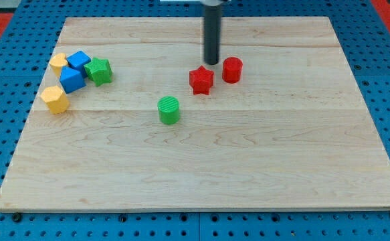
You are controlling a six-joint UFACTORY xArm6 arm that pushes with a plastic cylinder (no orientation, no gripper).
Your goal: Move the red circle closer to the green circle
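The red circle [232,69] stands on the wooden board right of centre, toward the view's top. The green circle [169,110] stands near the board's middle, below and to the left of it. A red star [201,80] lies between them, just left of the red circle. My tip [212,63] is down on the board just above the red star and a little left of the red circle, with a small gap to each.
At the view's left is a cluster: a green star [99,70], two blue blocks [79,61] [71,79], and two yellow blocks [59,62] [55,99]. The wooden board [248,167] rests on a blue pegboard.
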